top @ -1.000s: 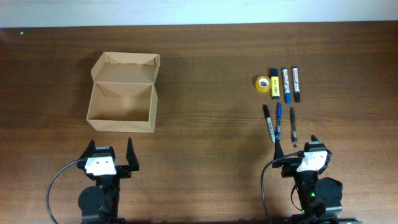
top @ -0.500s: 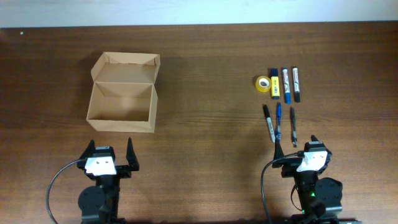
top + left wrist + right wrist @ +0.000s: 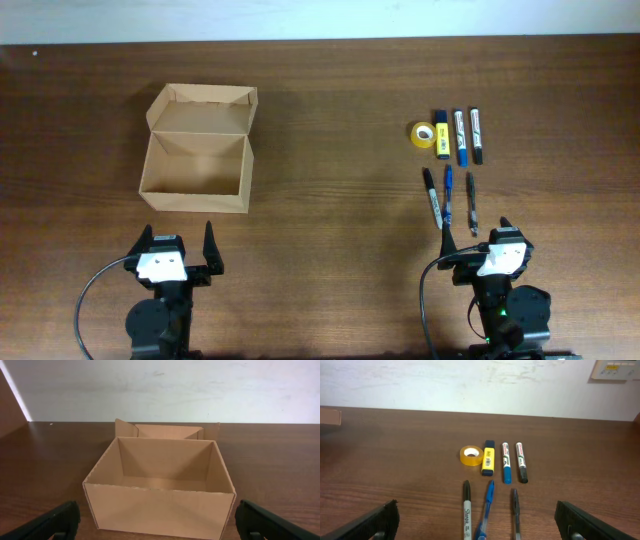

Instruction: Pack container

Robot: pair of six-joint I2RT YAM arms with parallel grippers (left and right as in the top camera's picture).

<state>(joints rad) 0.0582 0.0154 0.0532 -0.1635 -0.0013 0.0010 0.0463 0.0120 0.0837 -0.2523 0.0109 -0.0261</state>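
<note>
Dark wood-grain table [image 3: 330,150] meets a pale wall [image 3: 300,20] along the frame's top, the open-lidded container [image 3: 195,200] standing upper left, while left gripper [image 3: 178,243] and right gripper [image 3: 477,232] sit at the bottom edge, jaws spread wide and empty.

In the left wrist view, the bottom edge is cutting off the fingers [image 3: 50,521] of the left gripper [image 3: 159,521], so only dark tips are showing. The box [image 3: 160,505] is hiding most of its lid [image 3: 165,431] behind its back wall, and its front wall is covering the near floor. In the right wrist view, the bottom edge is cutting through the black pen [image 3: 466,510], the blue pen [image 3: 486,507] and the thin dark pen [image 3: 515,510], and is leaving only tips of the fingers [image 3: 585,521] of the right gripper [image 3: 477,521]. The top edge is cutting off a wall panel [image 3: 615,369]. From overhead, the words on the markers [image 3: 460,137] are looking too small to read.
</note>
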